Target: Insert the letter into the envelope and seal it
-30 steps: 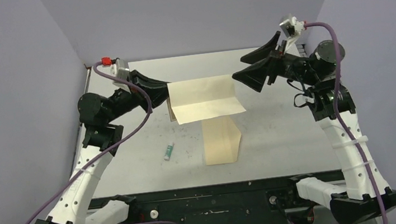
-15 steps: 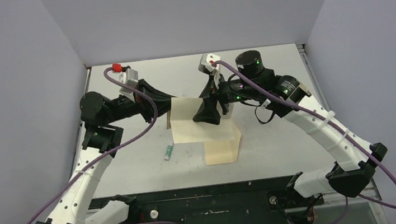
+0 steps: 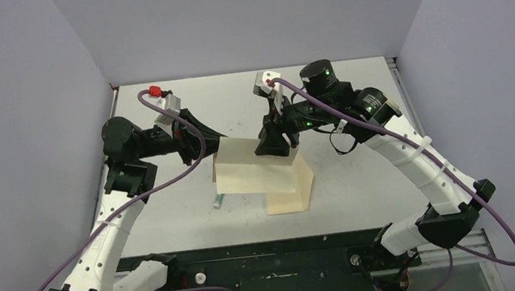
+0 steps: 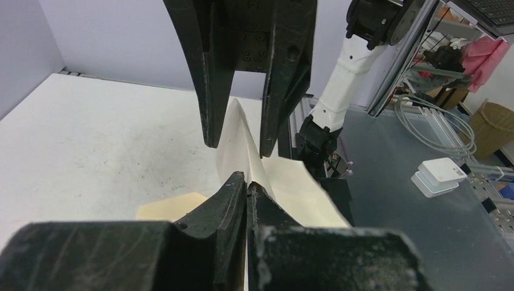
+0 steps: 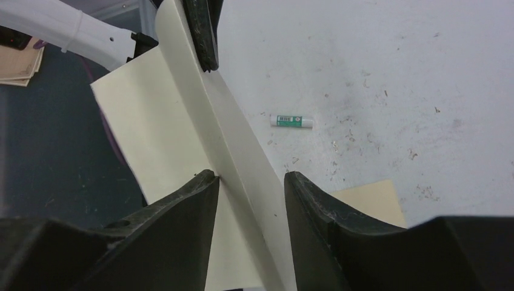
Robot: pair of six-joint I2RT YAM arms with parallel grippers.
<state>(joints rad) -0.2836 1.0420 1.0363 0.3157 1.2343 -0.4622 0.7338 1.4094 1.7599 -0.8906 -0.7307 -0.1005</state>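
Bright, even overhead light casts soft shadows on the table [image 3: 223,94], while both wrist views blur at their near edge.

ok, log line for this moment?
left gripper: shut on letter | right gripper: open, jaws straddling letter | letter: held aloft

Left claw [image 4: 246,180] clamped tight, right claw [image 5: 251,182] with fingers apart, both arms reaching toward centre.

White table [image 3: 363,199], scuffed; glue stick [image 5: 291,121] lies flat at 7 o'clock of centre; tan sheet [image 3: 287,202] at 5 o'clock, apart from it.
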